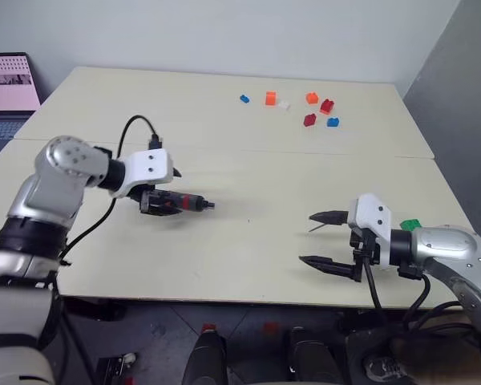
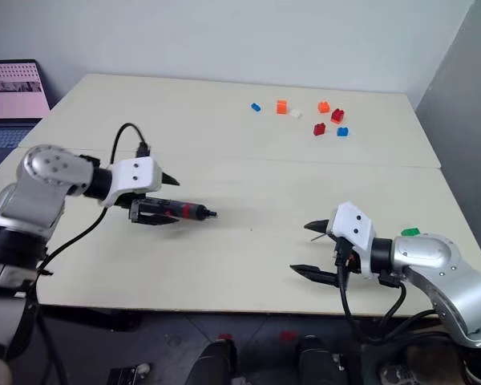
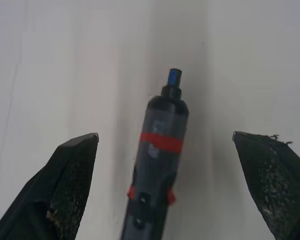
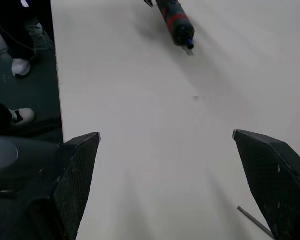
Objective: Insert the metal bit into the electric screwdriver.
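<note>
Left wrist view: the electric screwdriver (image 3: 157, 165) lies on the table (image 1: 248, 160) right between the left gripper's (image 1: 162, 192) spread fingers, nothing clamped, nose pointing away from the wrist.
Axis: in the left eye view the tool runs across the table, nose toward the right arm.
Metal bit (image 4: 255, 222): a thin rod flat on the table, just beside one finger of the right gripper (image 1: 322, 239).
Right gripper: wide open, empty, aimed across at the screwdriver.
Nearer arm: left for the tool, right for the bit.
</note>
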